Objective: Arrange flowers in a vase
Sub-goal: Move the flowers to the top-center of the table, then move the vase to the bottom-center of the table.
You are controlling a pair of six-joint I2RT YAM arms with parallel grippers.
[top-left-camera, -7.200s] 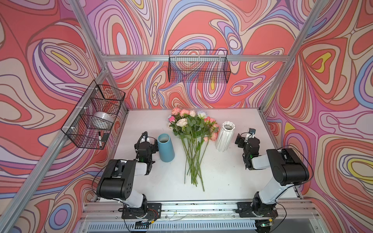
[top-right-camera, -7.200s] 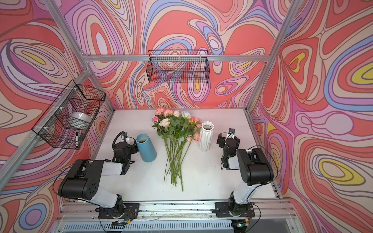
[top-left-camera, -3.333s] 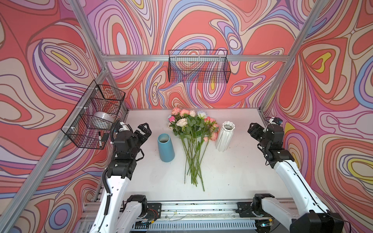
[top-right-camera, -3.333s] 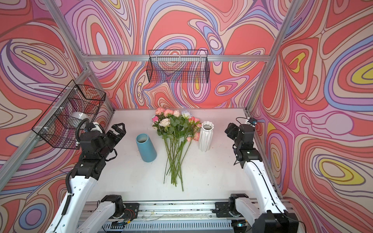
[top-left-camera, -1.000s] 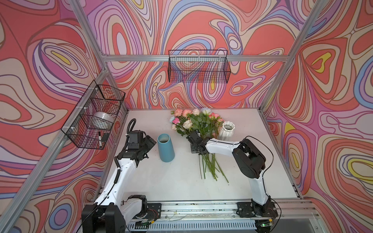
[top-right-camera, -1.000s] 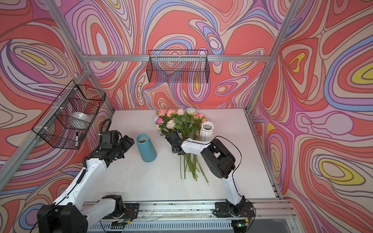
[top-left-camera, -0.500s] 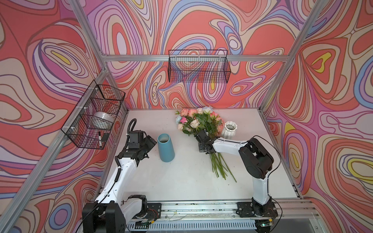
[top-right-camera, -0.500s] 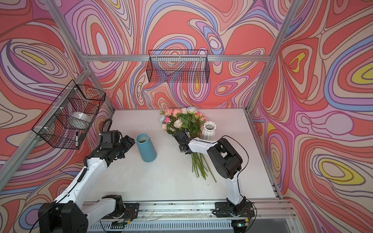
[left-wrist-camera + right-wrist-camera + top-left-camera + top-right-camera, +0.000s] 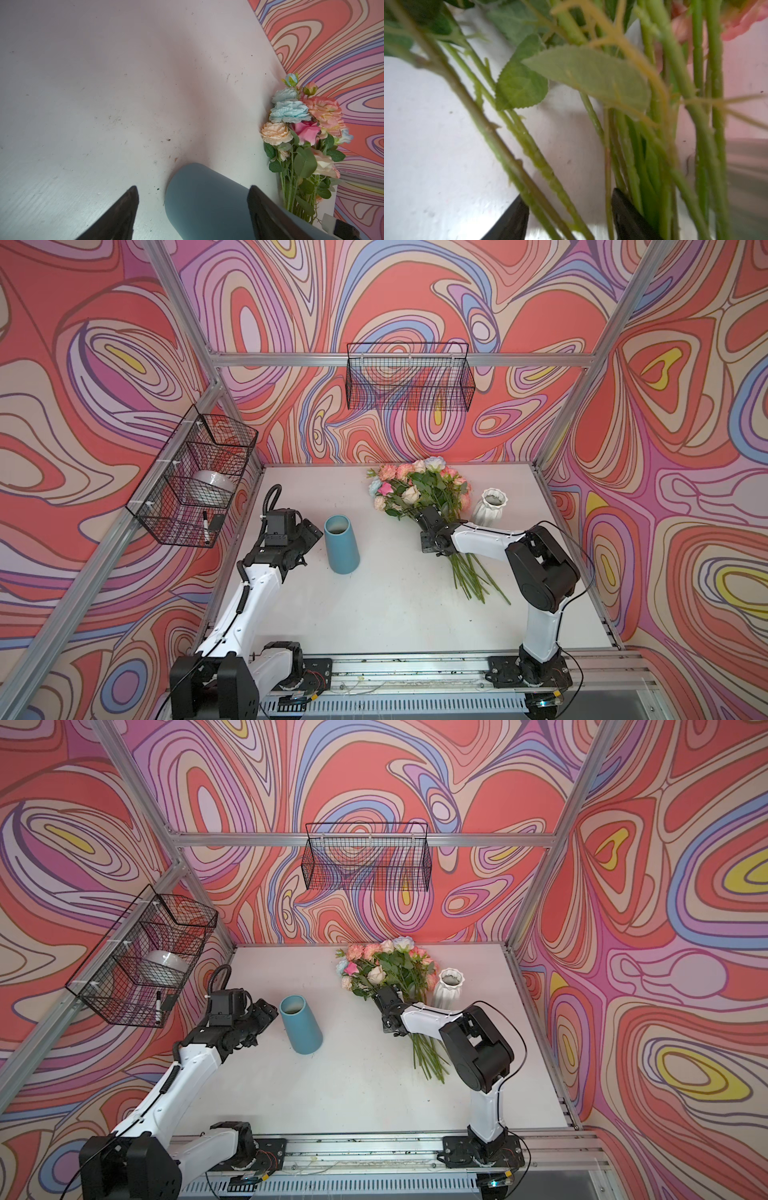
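Observation:
The flowers (image 9: 419,489) (image 9: 386,965) lie in one bunch on the white table, blooms toward the back wall and stems (image 9: 473,576) fanning toward the front right. My right gripper (image 9: 420,514) (image 9: 380,996) reaches into the stems just below the leaves. In the right wrist view its jaws (image 9: 568,195) stand apart with a couple of green stems loose between them. A teal vase (image 9: 341,545) (image 9: 207,203) stands left of centre. My left gripper (image 9: 311,531) (image 9: 192,187) is open just left of it, not touching. A white ribbed vase (image 9: 490,506) (image 9: 448,986) stands right of the blooms.
A wire basket (image 9: 195,485) on the left wall holds a white bowl and a marker. Another wire basket (image 9: 409,381) hangs on the back wall. Patterned walls close the table (image 9: 374,614) in on three sides; the arm bases sit on the front rail.
The bunch has slid to the right, toward the white vase, with my right gripper in it. The right jaws now stand closer together. The left arm has risen and shifted a little.

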